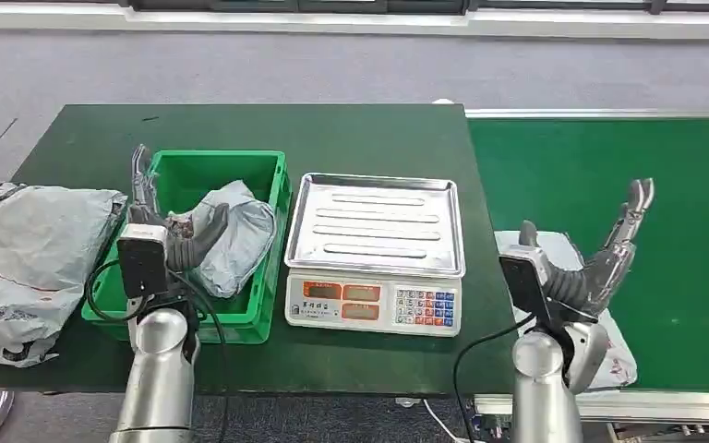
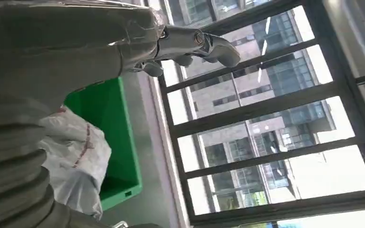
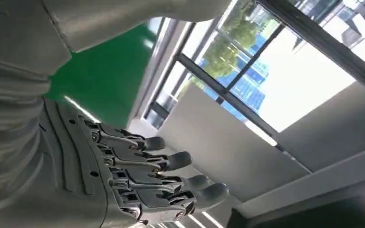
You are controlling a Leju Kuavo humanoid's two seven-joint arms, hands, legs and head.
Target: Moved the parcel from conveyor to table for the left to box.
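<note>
Green covers the bench [image 1: 351, 129] and the conveyor [image 1: 609, 175] beside it. One crinkly grey parcel [image 1: 231, 235] lies in the green box [image 1: 272, 175] near the bench's left end. The left hand [image 1: 162, 217] hangs over it, fingers apart, holding nothing. Another parcel [image 1: 609, 341] lies flat at the conveyor's near edge, under the right hand [image 1: 605, 254], which is spread wide. A shiny metal scale [image 1: 376, 249] stands between them. Big bags [image 1: 28, 258] slump at the left edge.

On the table [image 1: 369, 129], the crate [image 1: 268, 318] sits left of the weighing scale [image 1: 375, 251], with a parcel [image 1: 235, 235] inside it. A larger bag [image 1: 28, 254] lies left of the crate. The conveyor [image 1: 609, 157] adjoins the table's right side, carrying a parcel [image 1: 568, 251] near its front edge
</note>
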